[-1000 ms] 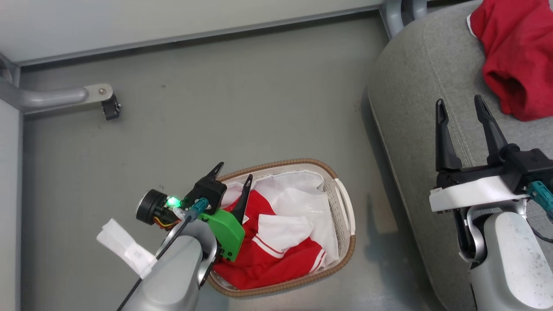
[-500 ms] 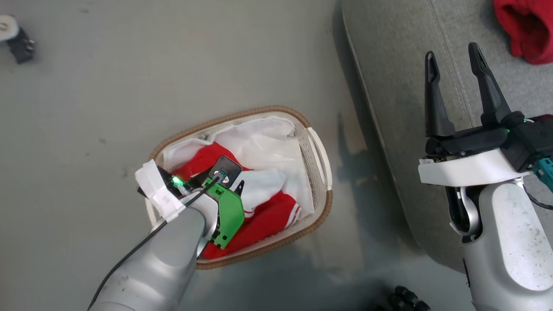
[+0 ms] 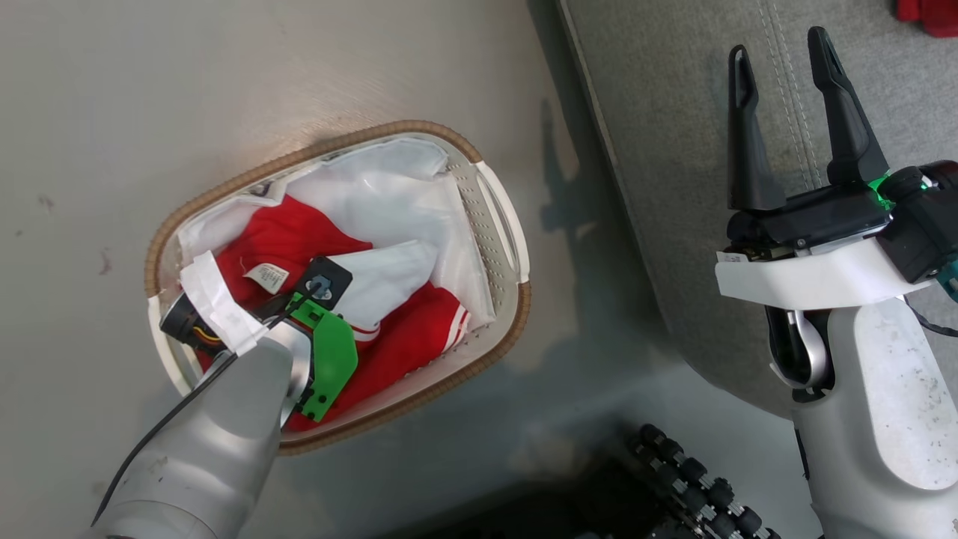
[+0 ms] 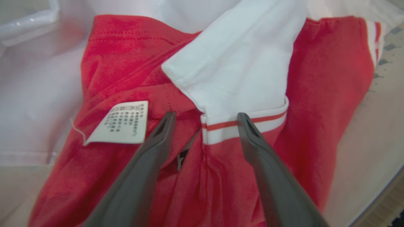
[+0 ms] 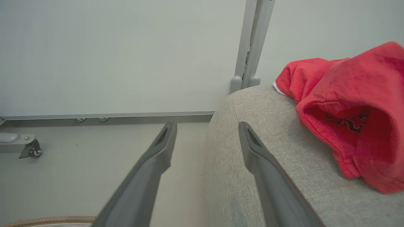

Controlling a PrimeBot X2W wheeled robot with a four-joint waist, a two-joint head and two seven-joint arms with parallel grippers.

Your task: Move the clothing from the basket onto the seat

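Right gripper (image 3: 778, 43), head view: jaws wide apart, holding nothing, fingers pointing up the picture over the grey seat (image 3: 673, 187).
Left arm (image 3: 224, 419), same view: reaches down into the basket (image 3: 522, 296), which stands on the floor (image 3: 150, 112) just beside the seat's edge. Its fingers are hidden under the wrist here.
Basket contents: a red shirt (image 3: 299, 239) with a white sleeve and striped cuffs, lying on a white sheet (image 3: 389, 187).
Second shirt (image 3: 928, 9): only a red corner shows, at the top right, on the seat.

Left gripper (image 4: 205, 116), left wrist view: jaws apart, gripping nothing. The tips sit either side of the striped cuff (image 4: 244, 126), close over the red cloth. Contact cannot be told.
Label (image 4: 121, 123): white with small print, beside the left-hand finger.

Right wrist view: the right gripper's spread fingers frame the seat's rounded edge, empty. This view gives much of the second shirt, crumpled on the cushion, well apart from the fingers. It also takes in the pale wall (image 5: 126, 47), a grey post (image 5: 252, 41) and a caster (image 5: 31, 152).
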